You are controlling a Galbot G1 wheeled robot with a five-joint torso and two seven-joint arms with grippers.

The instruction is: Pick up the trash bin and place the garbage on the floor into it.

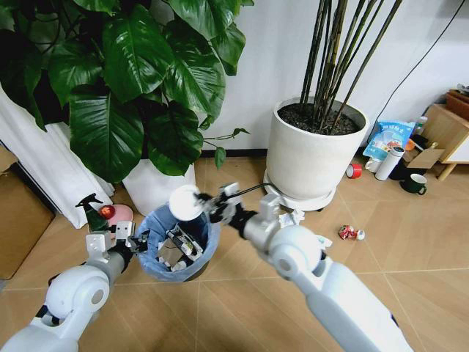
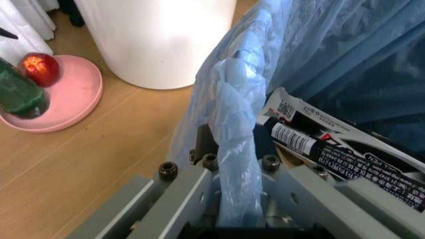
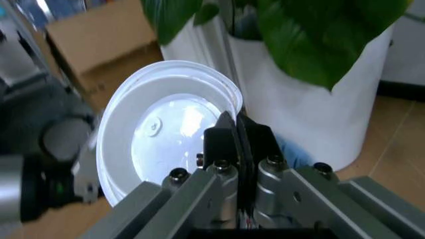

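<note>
Trash bin, dark and lined with a crinkly light-blue bag, sits low and left of centre in the head view, in front of the leafy plant's white pot. The left gripper has its jaws closed on the bin's left rim; from the left wrist the bunched blue plastic runs straight down between the jaws. Inside the bin lies a black-and-white printed wrapper among other scraps.

The right gripper reaches in from the lower right and holds a white round plastic bowl just above the bin's upper rim. From the right wrist the jaws are pressed together on the bowl's edge, the bowl tipped on its side.

On the floor at centre right, a crushed red can lies near the big round white pot of tall stems, and what looks like crumpled white paper rests at that pot's base, partly hidden by the arm. A pink plate with a red fruit and a green spray bottle sits at the bin's left.
</note>
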